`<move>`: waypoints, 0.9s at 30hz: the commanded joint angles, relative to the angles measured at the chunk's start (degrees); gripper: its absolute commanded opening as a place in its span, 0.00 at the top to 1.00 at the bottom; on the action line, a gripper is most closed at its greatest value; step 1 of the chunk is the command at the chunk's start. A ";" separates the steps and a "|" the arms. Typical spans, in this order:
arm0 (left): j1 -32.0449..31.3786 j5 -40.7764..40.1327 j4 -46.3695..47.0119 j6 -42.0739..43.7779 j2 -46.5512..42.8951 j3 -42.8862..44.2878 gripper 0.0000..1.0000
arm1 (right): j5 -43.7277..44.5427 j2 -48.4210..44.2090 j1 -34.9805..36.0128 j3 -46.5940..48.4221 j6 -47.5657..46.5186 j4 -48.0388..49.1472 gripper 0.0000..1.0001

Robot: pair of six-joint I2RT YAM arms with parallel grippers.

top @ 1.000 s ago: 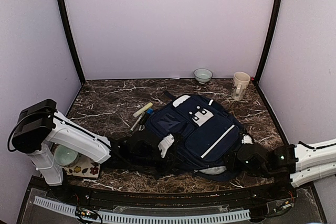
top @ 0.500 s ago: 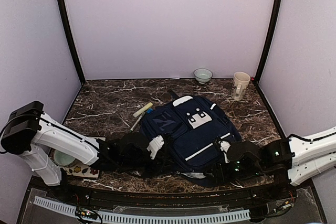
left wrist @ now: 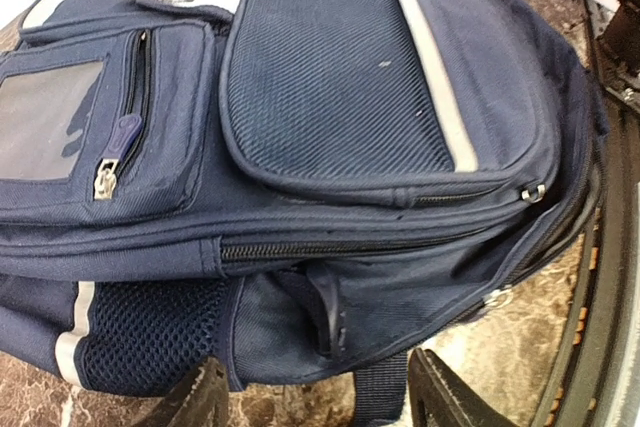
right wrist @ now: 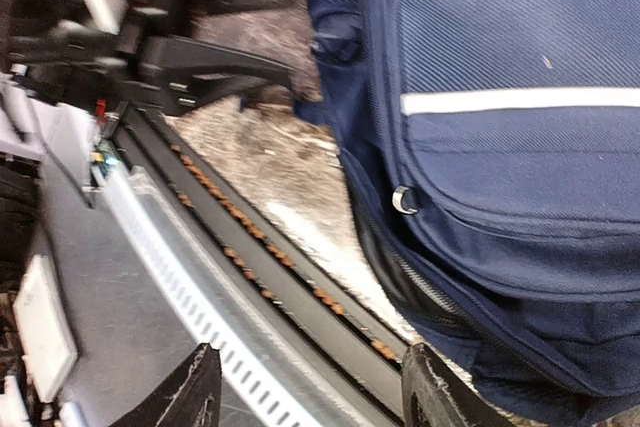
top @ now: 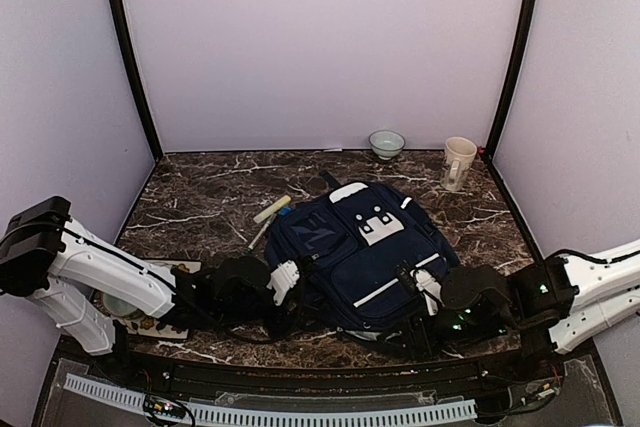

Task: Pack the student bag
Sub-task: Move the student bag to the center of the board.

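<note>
Release is the change: my left gripper [left wrist: 320, 402], clamped on the bag's side a second ago, now stands wide with nothing between its fingers, just off the bag's 8 o'clock corner. Over that second the bag [top: 365, 247] swung round and slid toward me. It now lies flat at the middle of the table [top: 200, 197], front pockets up and its top toward 5 o'clock. My right gripper [right wrist: 315, 392] is spread too and empty, at the bag's 5 o'clock corner, over the near edge.

I take it the dragging is done and the bag is placed for packing, though the zips I can see from my left wrist look closed, so opening one likely comes first.

Count:
- One bag.
- Two bowls, one at 12 o'clock and one on the flowered mat.
- One mug [top: 459, 162] at 1 o'clock.
- A little cluster of pens [top: 271, 211] at the bag's 10 o'clock, with one pale stick and at least one darker. I cannot tell the number.
- One flowered mat [top: 160, 325] at 8 o'clock, partly hidden by my left arm.
</note>
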 commanded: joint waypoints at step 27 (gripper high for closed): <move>0.15 -6.30 1.95 0.37 -2.63 -2.52 0.39 | -8.15 26.53 -0.55 -8.21 4.05 23.88 0.57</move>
